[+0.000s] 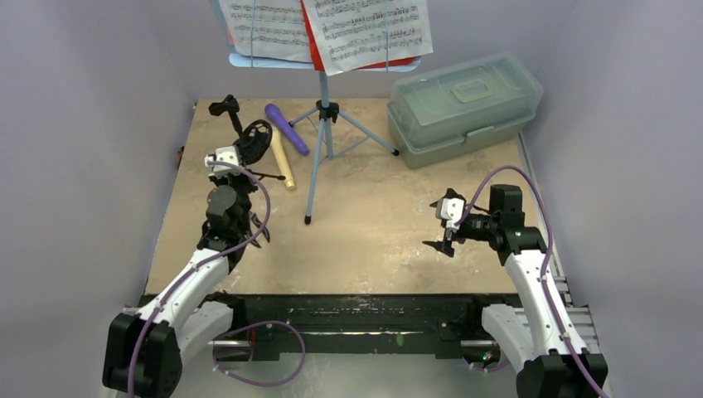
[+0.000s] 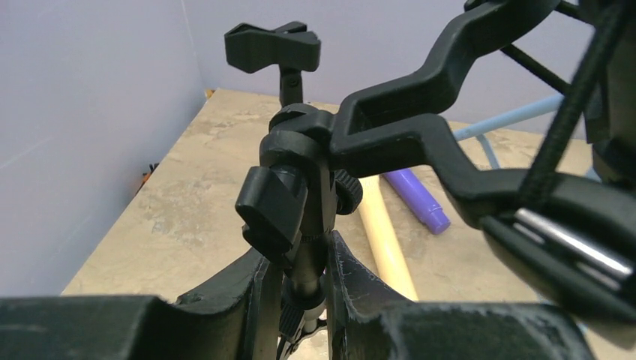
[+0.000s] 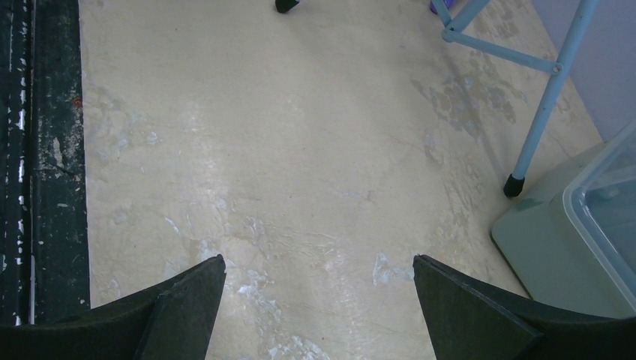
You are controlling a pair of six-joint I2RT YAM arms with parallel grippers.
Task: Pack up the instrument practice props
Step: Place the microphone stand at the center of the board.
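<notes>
left tool point(image 2: 304, 259) clamps the black mic holder point(image 2: 298, 150); right tool point(image 3: 316, 259) stands wide open.

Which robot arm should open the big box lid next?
Probably right: the right gripper is open and empty, over the table near the closed box. The left gripper is shut on the black mic holder, farther from it.

Matt black plastic mic holder point(image 2: 300, 150), smooth purple microphone point(image 2: 416, 196), worn mottled tabletop point(image 3: 300, 150)
</notes>
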